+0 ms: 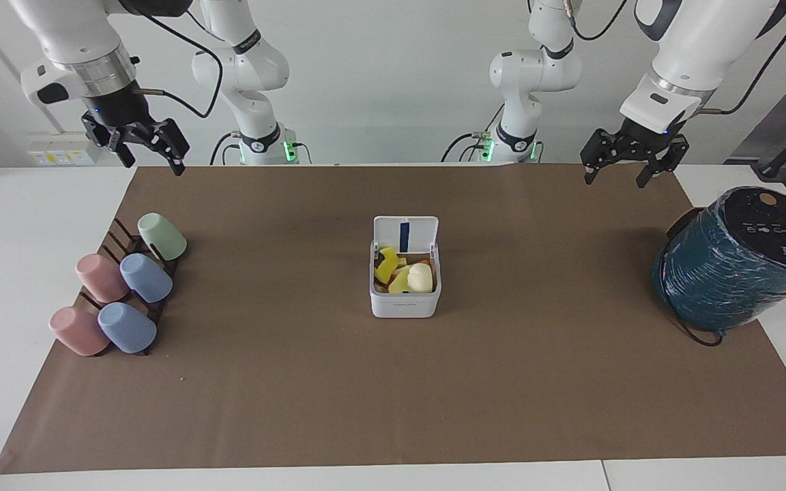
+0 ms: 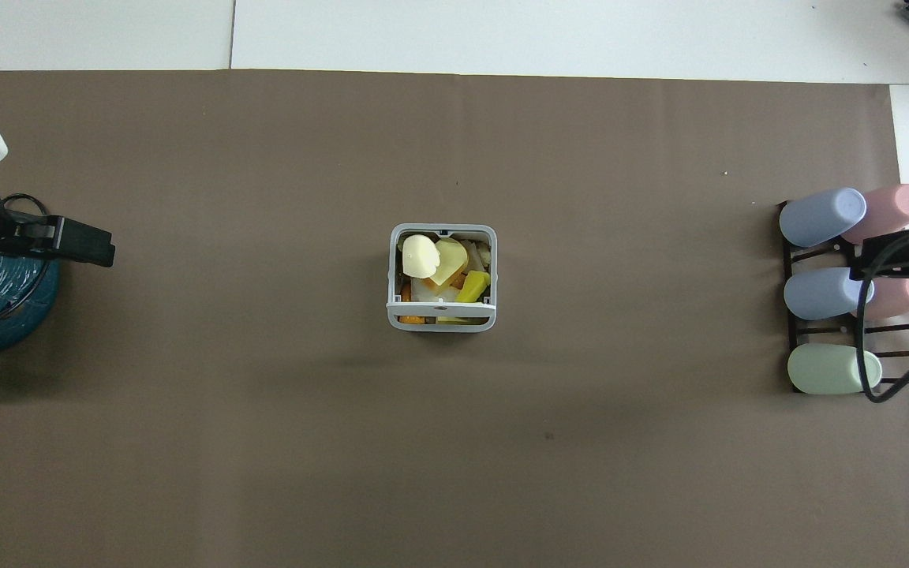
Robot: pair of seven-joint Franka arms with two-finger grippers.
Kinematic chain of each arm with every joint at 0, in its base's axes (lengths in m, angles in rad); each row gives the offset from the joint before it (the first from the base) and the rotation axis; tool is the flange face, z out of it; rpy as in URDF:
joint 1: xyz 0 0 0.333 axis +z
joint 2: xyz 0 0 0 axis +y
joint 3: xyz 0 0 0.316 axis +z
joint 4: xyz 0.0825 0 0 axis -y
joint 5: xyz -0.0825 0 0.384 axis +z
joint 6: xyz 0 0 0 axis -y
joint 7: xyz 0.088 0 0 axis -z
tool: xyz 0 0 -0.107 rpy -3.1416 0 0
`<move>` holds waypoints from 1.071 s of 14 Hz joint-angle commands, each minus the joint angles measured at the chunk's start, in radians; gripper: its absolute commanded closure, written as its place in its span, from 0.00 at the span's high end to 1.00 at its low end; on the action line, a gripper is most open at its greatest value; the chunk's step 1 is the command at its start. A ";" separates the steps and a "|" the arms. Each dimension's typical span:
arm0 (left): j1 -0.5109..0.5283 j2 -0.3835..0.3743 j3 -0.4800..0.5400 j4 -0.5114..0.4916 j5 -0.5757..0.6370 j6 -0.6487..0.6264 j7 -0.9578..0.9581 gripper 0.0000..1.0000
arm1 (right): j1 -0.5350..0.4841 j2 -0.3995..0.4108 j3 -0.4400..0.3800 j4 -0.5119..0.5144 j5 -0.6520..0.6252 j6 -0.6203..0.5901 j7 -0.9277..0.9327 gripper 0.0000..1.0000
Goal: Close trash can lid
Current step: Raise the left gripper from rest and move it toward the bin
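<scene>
Mid-frame on the brown counter, the trash can stands full, its light, stiff lid upright, probably best pushed near its top edge, while left pincer and right pincer hang parted at the upper corners.

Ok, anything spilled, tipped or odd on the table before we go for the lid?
Nothing spilled. The trash can stands upright, scraps heaped inside, lid open and upright. The teal spool leans at the mat's edge. Both the left gripper and right gripper wait, raised.
</scene>
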 commanded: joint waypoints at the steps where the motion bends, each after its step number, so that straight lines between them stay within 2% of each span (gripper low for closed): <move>1: -0.007 -0.031 0.004 -0.038 0.015 0.009 0.008 1.00 | -0.014 -0.019 0.008 -0.016 0.021 -0.008 -0.018 1.00; 5: -0.010 -0.033 -0.001 -0.041 0.015 0.005 0.002 1.00 | -0.014 -0.019 0.008 -0.016 0.021 -0.009 -0.018 1.00; 8: -0.052 -0.036 -0.002 -0.049 0.013 0.029 0.000 1.00 | -0.014 -0.019 0.008 -0.016 0.021 -0.009 -0.018 1.00; 15: -0.268 -0.074 -0.002 -0.179 0.015 0.173 -0.150 1.00 | -0.014 -0.019 0.008 -0.016 0.021 -0.009 -0.018 1.00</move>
